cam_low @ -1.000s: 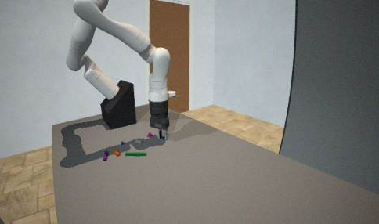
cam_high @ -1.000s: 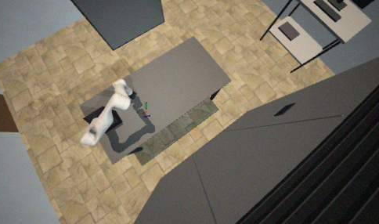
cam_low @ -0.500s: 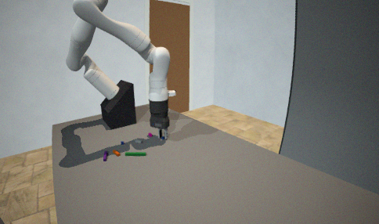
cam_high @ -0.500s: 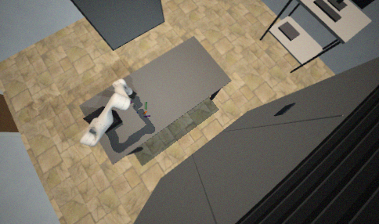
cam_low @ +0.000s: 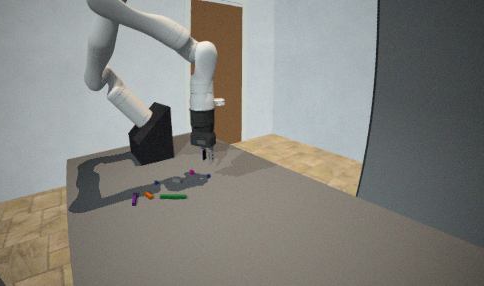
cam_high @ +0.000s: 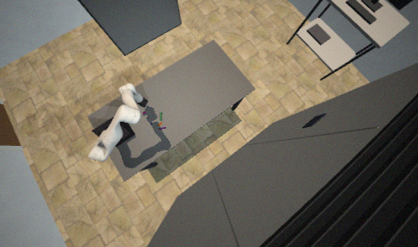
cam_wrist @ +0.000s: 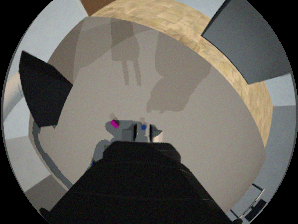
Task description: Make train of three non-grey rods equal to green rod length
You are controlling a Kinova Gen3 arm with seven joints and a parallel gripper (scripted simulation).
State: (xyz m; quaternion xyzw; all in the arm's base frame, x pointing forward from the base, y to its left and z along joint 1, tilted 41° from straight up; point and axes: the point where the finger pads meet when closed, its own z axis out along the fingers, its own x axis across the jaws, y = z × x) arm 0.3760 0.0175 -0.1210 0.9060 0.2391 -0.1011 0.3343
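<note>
The green rod (cam_low: 173, 196) lies flat on the grey table, also small in the overhead view (cam_high: 161, 116). To its left lie an orange rod (cam_low: 148, 195) and a purple rod (cam_low: 134, 199), apart from each other. Behind them lie a blue rod (cam_low: 157, 182), a magenta rod (cam_low: 191, 172) and a second blue rod (cam_low: 208, 175), each apart. A grey rod (cam_low: 176, 180) sits in the arm's shadow between them. My gripper (cam_low: 207, 155) hangs a little above the table, over the magenta and blue rods, open and empty. The wrist view shows the magenta rod (cam_wrist: 115, 123) and a blue rod (cam_wrist: 143, 127) just beyond the gripper's body.
The arm's black base block (cam_low: 151, 133) stands at the back left of the table. A large dark panel (cam_low: 438, 115) rises at the right. The table's left edge runs along the left side.
</note>
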